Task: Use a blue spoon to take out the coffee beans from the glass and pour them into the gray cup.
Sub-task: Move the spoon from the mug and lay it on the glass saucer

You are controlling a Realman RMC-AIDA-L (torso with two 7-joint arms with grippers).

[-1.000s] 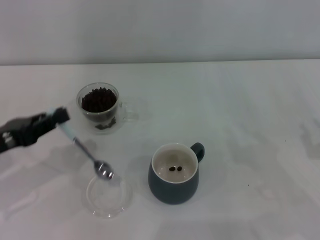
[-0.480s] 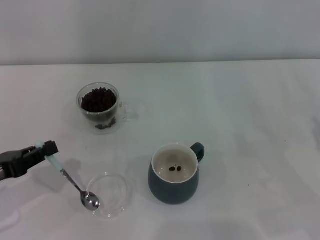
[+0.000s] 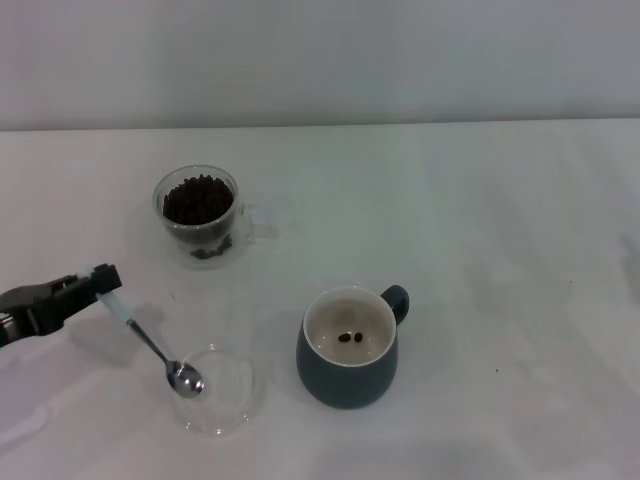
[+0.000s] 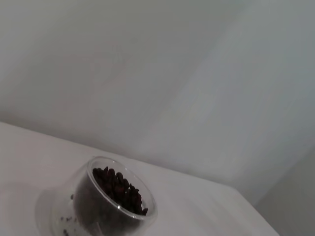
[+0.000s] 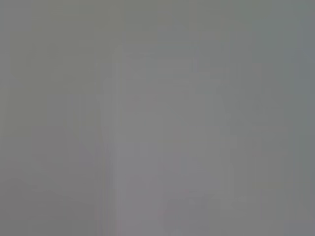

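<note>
A robot's left gripper [image 3: 100,282], at the left edge of the white table [image 3: 500,220], is clamped on the pale handle of the blue spoon [image 3: 150,340]; the spoon slants down and away from it, its shiny metal bowl held above the left rim of a flat clear glass dish [image 3: 218,390], and that bowl looks empty; the glass [image 3: 200,215], a small clear double-walled cup with a side handle, stands well behind the dish and is close to full of coffee beans [image 3: 198,198], a heap the left wrist camera also catches near its lower edge; the gray cup [image 3: 348,348], a dark blue-gray mug with a cream inside, sits just to the right of the dish with its loop handle turned to the far right, and only two beans lie on its bottom; the right arm does not appear in the head view, and its wrist camera shows nothing but a blank grey field; judged from how things lie, a first small transfer is in the mug while nearly the whole load waits in the glass; with the empty spoon held above the dish, either another scoop or laying the spoon down could be next.
</note>
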